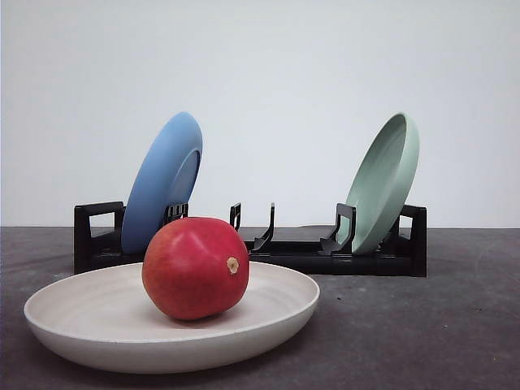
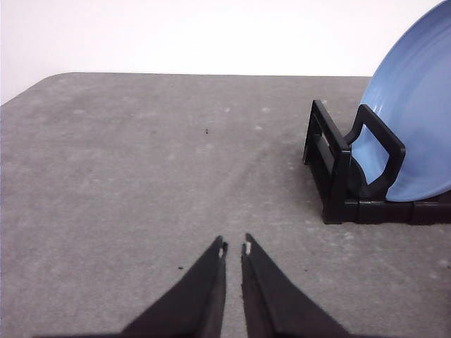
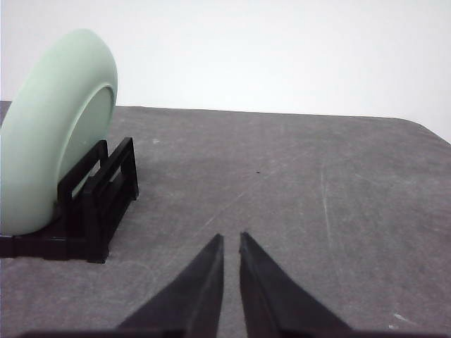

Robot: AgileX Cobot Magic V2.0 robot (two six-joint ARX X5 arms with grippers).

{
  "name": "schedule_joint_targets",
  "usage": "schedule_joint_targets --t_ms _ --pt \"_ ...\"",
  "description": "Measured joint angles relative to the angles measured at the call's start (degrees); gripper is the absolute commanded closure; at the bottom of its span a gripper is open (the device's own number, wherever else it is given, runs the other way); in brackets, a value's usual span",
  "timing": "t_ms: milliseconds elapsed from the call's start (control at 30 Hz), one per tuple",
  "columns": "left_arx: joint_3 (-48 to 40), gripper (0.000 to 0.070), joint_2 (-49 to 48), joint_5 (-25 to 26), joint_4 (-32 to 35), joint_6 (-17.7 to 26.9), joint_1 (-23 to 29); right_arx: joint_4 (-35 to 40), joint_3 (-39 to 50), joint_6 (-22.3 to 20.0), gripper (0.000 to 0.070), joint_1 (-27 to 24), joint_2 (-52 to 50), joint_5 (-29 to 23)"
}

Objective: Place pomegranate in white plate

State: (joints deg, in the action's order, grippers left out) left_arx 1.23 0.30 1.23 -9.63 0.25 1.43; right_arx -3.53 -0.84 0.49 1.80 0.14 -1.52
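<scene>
A glossy red pomegranate with a small tan nub rests inside the wide white plate, close to the camera in the front view. In the left wrist view my left gripper is shut with nothing between its fingers, hovering over bare grey table beside the rack's blue-plate end. In the right wrist view my right gripper is also shut and holds nothing, over the table beside the rack's green-plate end.
Behind the white plate stands a black dish rack. A blue plate leans in its left end and a pale green plate in its right end. Grey tabletop extends on both outer sides of the rack.
</scene>
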Motion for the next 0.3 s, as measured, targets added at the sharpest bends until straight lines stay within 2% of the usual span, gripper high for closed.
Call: schedule_joint_targets --t_ms 300 --pt "0.00 0.0677 0.00 0.00 0.00 0.00 0.00 0.00 0.00 0.00 0.0662 0.00 0.00 0.00"
